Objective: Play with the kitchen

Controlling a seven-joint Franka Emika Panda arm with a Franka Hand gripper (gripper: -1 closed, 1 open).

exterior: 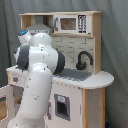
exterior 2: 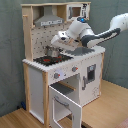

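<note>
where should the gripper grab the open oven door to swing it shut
Grip the free outer edge of the oven door, coming from the front. In the second exterior view the door stands swung out from the kitchen, so that edge is clear and farthest from the hinge. A dark bar on the door face may be a handle.

One toy kitchen (exterior 2: 50, 75), one robot arm (exterior: 37, 80), one black faucet (exterior: 83, 59), one sink (exterior: 75, 75), one microwave (exterior: 70, 23), one grey hood (exterior 2: 47, 20), one open oven door (exterior 2: 62, 102), one small pot (exterior 2: 51, 51) on the stovetop (exterior 2: 50, 59), two front knobs (exterior 2: 56, 75).
</note>
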